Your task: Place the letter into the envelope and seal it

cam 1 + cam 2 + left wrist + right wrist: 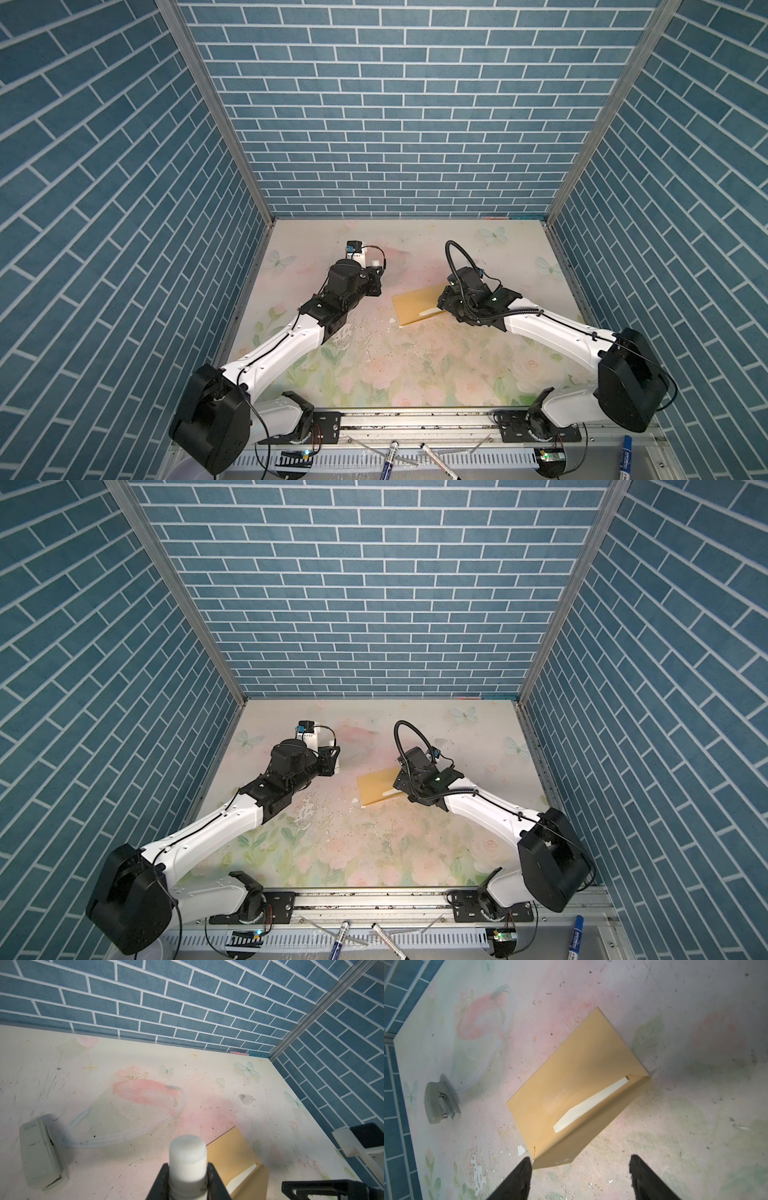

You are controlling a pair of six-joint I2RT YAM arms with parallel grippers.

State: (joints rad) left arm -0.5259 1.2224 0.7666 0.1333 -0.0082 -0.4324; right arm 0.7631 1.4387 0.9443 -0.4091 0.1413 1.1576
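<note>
The mustard-yellow envelope [415, 305] [376, 785] [571, 1076] lies flat on the table, right of the middle. Its flap [591, 1136] is folded back and open. A pale strip of the letter [589, 1105] [243, 1174] shows in the envelope's mouth; the rest is inside. My right gripper [580, 1165] [451, 305] hangs open just above the flap's edge, one fingertip [523, 1167] by the envelope's corner, nothing between the fingers. My left gripper [188, 1169] [374, 274] is shut on a white glue stick [188, 1157] [332, 742], held to the left of the envelope and above the table.
A grey stapler [41, 1157] [440, 1103] sits on the table left of the envelope, under my left arm in both top views. Markers [388, 459] [627, 457] lie on the front rail. Blue brick walls close in the back and both sides.
</note>
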